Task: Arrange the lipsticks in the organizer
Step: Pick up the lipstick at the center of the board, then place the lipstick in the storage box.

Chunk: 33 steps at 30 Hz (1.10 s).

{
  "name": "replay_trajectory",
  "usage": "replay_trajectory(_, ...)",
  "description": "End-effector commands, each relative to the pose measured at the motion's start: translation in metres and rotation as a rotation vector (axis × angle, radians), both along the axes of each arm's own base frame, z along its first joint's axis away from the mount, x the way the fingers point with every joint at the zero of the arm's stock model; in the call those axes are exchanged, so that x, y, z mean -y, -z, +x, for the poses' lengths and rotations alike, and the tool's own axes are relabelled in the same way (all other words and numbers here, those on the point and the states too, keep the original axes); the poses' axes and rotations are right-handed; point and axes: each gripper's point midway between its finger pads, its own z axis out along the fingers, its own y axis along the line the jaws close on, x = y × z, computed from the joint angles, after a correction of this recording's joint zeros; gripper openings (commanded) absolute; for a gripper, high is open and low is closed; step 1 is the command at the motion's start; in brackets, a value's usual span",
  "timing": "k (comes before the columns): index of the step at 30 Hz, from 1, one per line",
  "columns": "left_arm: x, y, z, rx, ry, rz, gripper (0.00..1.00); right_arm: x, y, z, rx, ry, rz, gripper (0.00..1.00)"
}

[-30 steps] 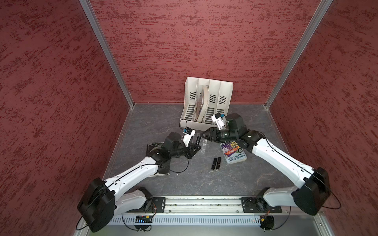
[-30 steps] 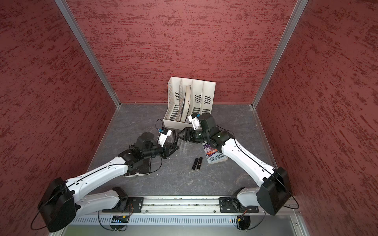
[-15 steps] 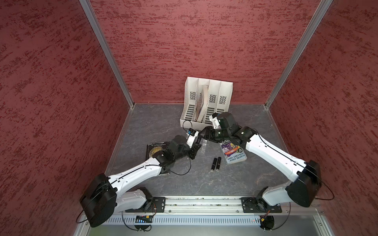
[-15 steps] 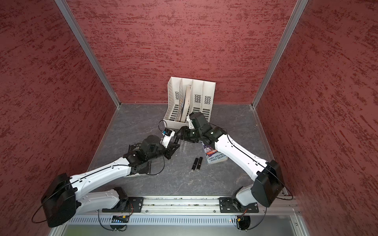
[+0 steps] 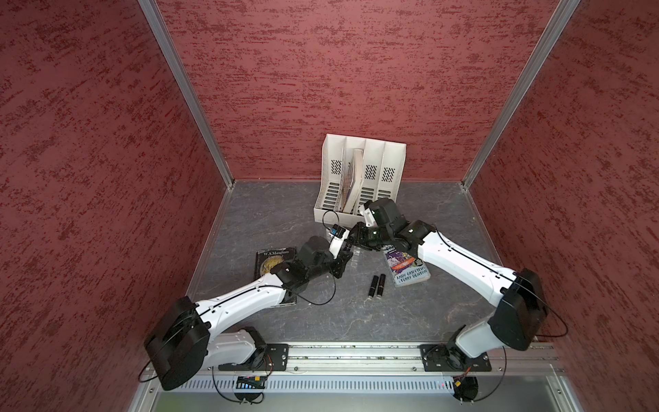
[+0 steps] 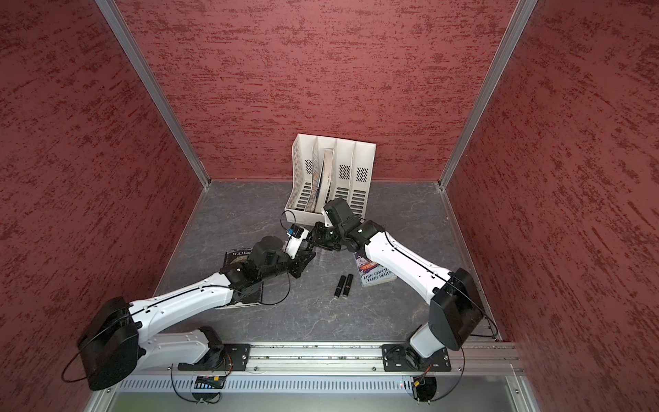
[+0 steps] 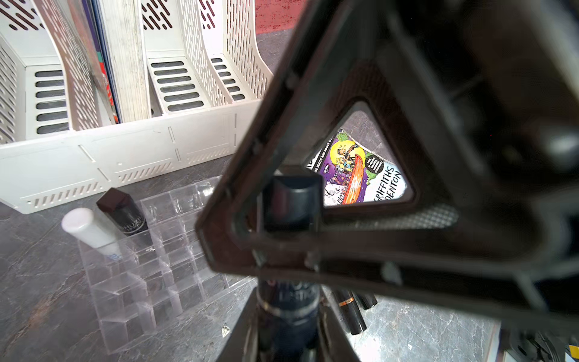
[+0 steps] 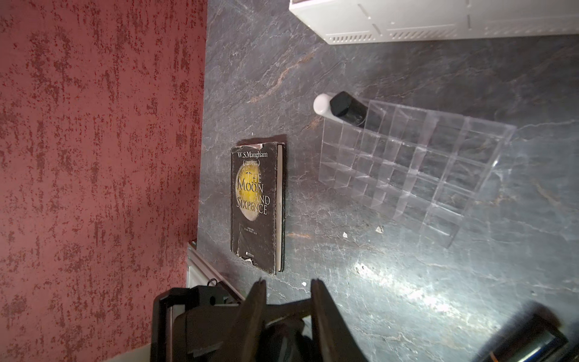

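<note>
Top views, arms: left gripper [image 5: 348, 254] and right gripper [image 5: 353, 240] meet tip to tip before the file rack [image 5: 374, 167].
Top views, table [image 6: 306, 314]: loose lipsticks [image 6: 339, 285], two black, side by side near the colourful book [image 6: 374, 276].
Left wrist, grip: left jaws clamped on the held lipstick [image 7: 291, 200], black; right fingers [image 7: 376, 250] pinch its cap end.
Left wrist, organizer [image 7: 163, 269]: white lipstick [image 7: 87, 230] and standing black lipstick [image 7: 122, 211] in adjoining cells, row nearest the rack.
Right wrist, jaws: closed on a dark body; organizer apart, near the Maugham book [image 8: 255, 203].
</note>
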Motion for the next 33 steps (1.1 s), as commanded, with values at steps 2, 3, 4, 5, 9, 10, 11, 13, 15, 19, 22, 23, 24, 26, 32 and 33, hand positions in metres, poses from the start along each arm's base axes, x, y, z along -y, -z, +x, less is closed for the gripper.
replay_trajectory(2, 0.006, -0.022, 0.008, 0.058, -0.011, -0.033, 0.33, -0.010, -0.014, 0.008, 0.040, 0.008, 0.026, 0.22)
replay_trajectory(3, 0.006, -0.023, 0.008, 0.056, -0.013, -0.032, 0.43, -0.010, -0.014, 0.009, 0.042, 0.008, 0.025, 0.22)
replay_trajectory(4, 0.005, -0.023, 0.008, 0.053, -0.017, -0.034, 0.51, -0.011, -0.013, 0.010, 0.044, 0.011, 0.024, 0.22)
replay_trajectory(5, 0.004, -0.025, 0.008, 0.050, -0.023, -0.039, 0.57, -0.011, -0.013, 0.012, 0.050, 0.014, 0.020, 0.21)
replay_trajectory(9, -0.010, -0.026, 0.006, 0.022, -0.066, -0.029, 0.69, -0.008, -0.013, 0.025, 0.127, 0.022, -0.025, 0.18)
replay_trajectory(10, -0.020, -0.027, 0.010, 0.005, -0.103, -0.027, 0.70, -0.004, -0.013, 0.030, 0.167, 0.030, -0.052, 0.17)
replay_trajectory(11, -0.033, -0.024, 0.014, -0.023, -0.156, -0.017, 0.72, 0.000, -0.015, 0.037, 0.217, 0.035, -0.081, 0.16)
replay_trajectory(13, -0.069, -0.020, 0.028, -0.097, -0.311, -0.028, 0.73, 0.009, -0.015, 0.050, 0.332, 0.043, -0.162, 0.14)
replay_trajectory(15, -0.113, -0.008, 0.040, -0.199, -0.480, -0.071, 0.75, 0.012, -0.016, 0.063, 0.458, 0.037, -0.218, 0.12)
replay_trajectory(19, -0.152, 0.015, 0.045, -0.330, -0.598, -0.187, 0.74, 0.007, -0.007, 0.083, 0.649, -0.003, -0.306, 0.09)
replay_trajectory(22, -0.157, 0.028, 0.044, -0.352, -0.607, -0.179, 0.75, -0.003, -0.002, 0.093, 0.709, -0.020, -0.332, 0.09)
replay_trajectory(23, -0.157, 0.032, 0.043, -0.357, -0.608, -0.175, 0.75, -0.007, -0.001, 0.096, 0.718, -0.021, -0.337, 0.09)
replay_trajectory(24, -0.157, 0.035, 0.044, -0.360, -0.608, -0.173, 0.74, -0.010, 0.001, 0.098, 0.725, -0.026, -0.340, 0.08)
replay_trajectory(26, -0.155, 0.042, 0.043, -0.375, -0.598, -0.166, 0.74, -0.016, 0.006, 0.100, 0.738, -0.035, -0.352, 0.08)
replay_trajectory(32, -0.160, 0.051, 0.045, -0.387, -0.600, -0.148, 0.75, -0.015, 0.022, 0.104, 0.762, -0.035, -0.407, 0.07)
replay_trajectory(33, -0.161, 0.051, 0.046, -0.388, -0.601, -0.148, 0.74, -0.013, 0.022, 0.104, 0.771, -0.029, -0.412, 0.07)
